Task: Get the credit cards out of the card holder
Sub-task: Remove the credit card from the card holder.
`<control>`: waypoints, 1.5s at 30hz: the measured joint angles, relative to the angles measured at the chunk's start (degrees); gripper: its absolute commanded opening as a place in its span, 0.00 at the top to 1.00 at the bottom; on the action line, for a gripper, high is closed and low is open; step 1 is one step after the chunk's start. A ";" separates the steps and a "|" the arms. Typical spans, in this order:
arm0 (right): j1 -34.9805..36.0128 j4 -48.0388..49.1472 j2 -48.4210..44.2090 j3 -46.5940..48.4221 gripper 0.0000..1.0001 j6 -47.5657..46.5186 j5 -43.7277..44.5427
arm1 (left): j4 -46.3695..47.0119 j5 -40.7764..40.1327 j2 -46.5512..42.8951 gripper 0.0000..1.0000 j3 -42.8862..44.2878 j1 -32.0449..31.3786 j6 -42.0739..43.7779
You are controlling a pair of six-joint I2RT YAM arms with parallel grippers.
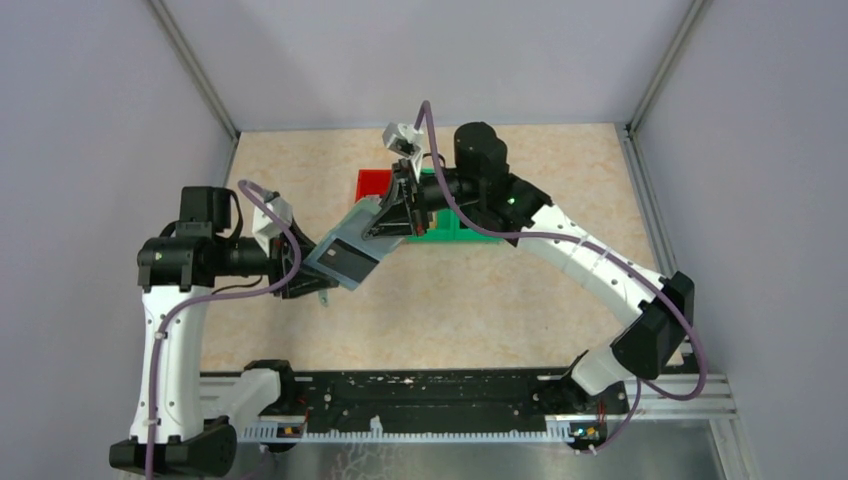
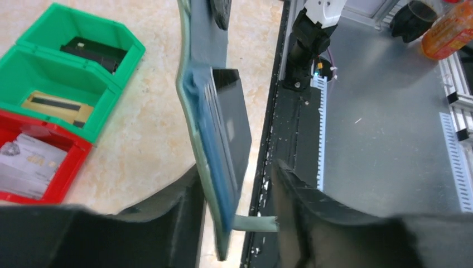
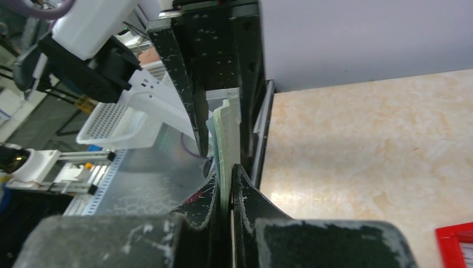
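Note:
The grey-green card holder [image 1: 345,250] hangs in the air above the table between my two arms, unfolded, its pale blue pocketed inside facing up. A dark credit card [image 1: 343,262] sits in a pocket and shows edge-on as a black card [image 2: 231,123] in the left wrist view. My left gripper [image 1: 305,275] straddles the holder's lower end [image 2: 209,128]. Its jaws stand apart, with a gap on the right side where only the closing tab [image 2: 256,223] reaches the finger. My right gripper [image 3: 224,173] is shut on the holder's upper flap [image 3: 227,139].
Green bins [image 1: 440,225] and a red bin [image 1: 375,185] stand on the table behind the grippers. In the left wrist view the green bins [image 2: 67,67] hold dark and tan items, and the red bin [image 2: 33,162] holds pale card-like pieces. A black rail [image 1: 420,395] runs along the near edge.

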 measured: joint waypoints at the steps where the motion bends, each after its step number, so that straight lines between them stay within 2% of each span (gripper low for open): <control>1: -0.20 0.00 0.11 0.11 1.00 0.87 -0.63 | 0.90 0.15 -0.09 0.16 -0.13 0.00 -0.70; 2: -0.26 0.13 0.24 0.11 1.00 2.19 -1.22 | 2.45 0.37 -0.31 0.12 -0.50 0.00 -2.21; 6: -0.52 6.84 0.44 -1.44 1.00 10.25 -1.22 | 14.99 1.42 -3.96 0.08 -6.62 0.00 -15.10; 10: -0.61 23.82 -1.75 -11.02 1.00 21.86 2.40 | 38.29 3.26 -11.69 0.09 -18.69 0.00 -38.51; 12: -0.61 31.47 -2.38 -15.30 1.00 26.99 4.57 | 49.31 3.87 -14.93 0.12 -23.58 0.00 -49.46; 15: -0.61 42.62 -3.32 -21.22 1.00 33.90 8.24 | 62.16 5.20 -17.27 0.17 -26.32 0.00 -62.10; 18: -0.52 53.05 -4.13 -25.53 1.00 39.78 12.48 | 71.54 6.80 -17.29 0.21 -26.45 0.00 -70.42; 19: -0.52 53.86 -4.24 -25.79 1.00 40.15 12.85 | 73.81 7.54 -17.25 0.22 -26.45 0.00 -72.41; 26: 0.98 70.79 -5.64 -32.39 1.00 46.69 20.87 | 81.18 11.34 -16.79 0.35 -26.36 0.00 -79.84; 29: 1.84 74.12 -5.64 -33.97 1.00 47.76 22.56 | 83.08 11.91 -16.44 0.40 -26.21 0.00 -82.03; 35: 2.86 78.18 -5.64 -35.41 1.00 48.70 24.22 | 86.95 12.50 -15.93 0.64 -25.55 0.00 -86.09; 37: 2.86 78.88 -5.64 -36.15 1.00 48.74 24.59 | 87.71 13.00 -15.89 0.65 -25.14 0.00 -86.73; 41: 2.93 79.76 -5.62 -37.64 1.00 49.03 25.09 | 88.19 14.19 -15.61 0.59 -24.20 0.00 -87.38; 45: 2.97 80.63 -5.62 -38.40 1.00 49.33 25.44 | 88.30 14.62 -15.26 0.59 -23.37 0.00 -87.65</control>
